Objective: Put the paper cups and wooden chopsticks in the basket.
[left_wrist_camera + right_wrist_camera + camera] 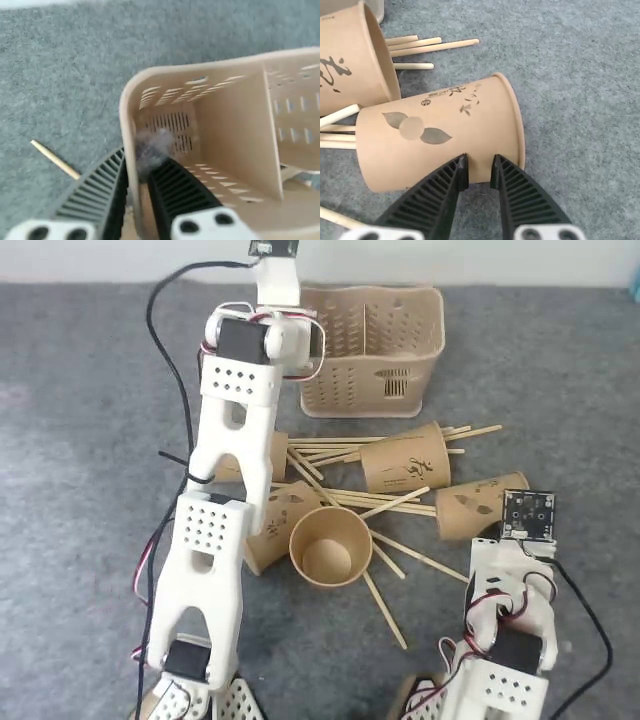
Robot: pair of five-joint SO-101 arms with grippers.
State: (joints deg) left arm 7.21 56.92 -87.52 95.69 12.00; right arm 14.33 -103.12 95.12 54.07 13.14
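The tan slotted basket stands at the back of the grey carpet. My left gripper is at its left wall, one finger inside and one outside, shut on the wall. Several paper cups lie in front of it: one with its mouth up, one on its side, another at the right. Wooden chopsticks lie scattered among them. My right gripper hovers over the side of the right-hand cup near its rim, fingers almost together with nothing between them.
Two more cups lie partly under the left arm. A single chopstick lies on the carpet outside the basket's left wall. Bare carpet stretches to the far left and far right.
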